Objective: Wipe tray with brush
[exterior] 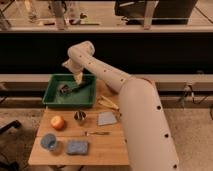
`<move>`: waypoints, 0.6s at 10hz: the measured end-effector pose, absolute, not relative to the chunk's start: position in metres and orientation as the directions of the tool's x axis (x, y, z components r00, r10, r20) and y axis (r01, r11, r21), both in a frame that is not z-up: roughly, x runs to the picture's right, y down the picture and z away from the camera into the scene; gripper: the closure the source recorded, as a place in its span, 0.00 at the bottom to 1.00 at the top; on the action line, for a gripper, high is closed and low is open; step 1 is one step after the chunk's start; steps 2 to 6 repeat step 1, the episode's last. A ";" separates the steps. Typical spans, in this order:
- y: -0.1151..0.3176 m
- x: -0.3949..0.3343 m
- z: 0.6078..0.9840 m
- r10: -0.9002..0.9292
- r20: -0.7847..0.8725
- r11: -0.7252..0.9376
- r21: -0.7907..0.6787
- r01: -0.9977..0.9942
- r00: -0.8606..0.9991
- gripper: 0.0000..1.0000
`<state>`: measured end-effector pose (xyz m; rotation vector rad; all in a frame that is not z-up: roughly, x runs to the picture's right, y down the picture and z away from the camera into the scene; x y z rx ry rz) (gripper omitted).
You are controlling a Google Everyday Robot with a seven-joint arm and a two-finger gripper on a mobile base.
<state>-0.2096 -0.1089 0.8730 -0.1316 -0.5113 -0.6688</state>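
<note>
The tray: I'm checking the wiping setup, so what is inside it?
Inside the green tray lies the dark brush, slanted across the floor. The gripper hangs over the tray's right part and hides the floor behind it.

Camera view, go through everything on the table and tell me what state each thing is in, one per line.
tray: upright at the table's back left, holding the brush
brush: lying loose in the tray
gripper: above the tray's right part, apart from the brush
orange fruit: whole, on the table
metal cup: upright
fork: lying flat
blue sponge: lying flat
</note>
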 end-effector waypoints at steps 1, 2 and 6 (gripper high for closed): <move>-0.113 -0.210 0.857 -0.565 0.493 0.780 0.059 0.623 0.662 0.20; -0.113 -0.210 0.857 -0.565 0.493 0.780 0.059 0.623 0.662 0.20; -0.113 -0.210 0.857 -0.565 0.493 0.780 0.059 0.623 0.662 0.20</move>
